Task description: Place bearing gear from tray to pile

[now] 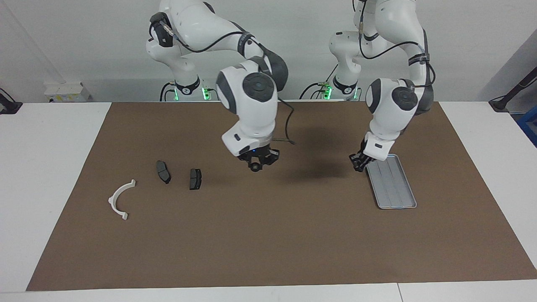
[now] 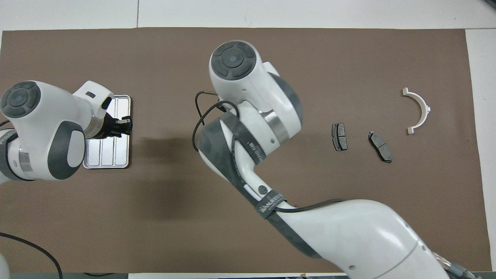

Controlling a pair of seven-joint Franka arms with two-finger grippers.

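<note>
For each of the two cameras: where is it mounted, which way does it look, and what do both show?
Facing view: high across the table, looking at the robots; both arms and bases show, right gripper over the mat, left gripper at the tray.
Overhead view: above the robots' end, looking steeply down; the left arm enters from the left, the right arm from the bottom.
Shared: tray, two dark plates, white bracket.
</note>
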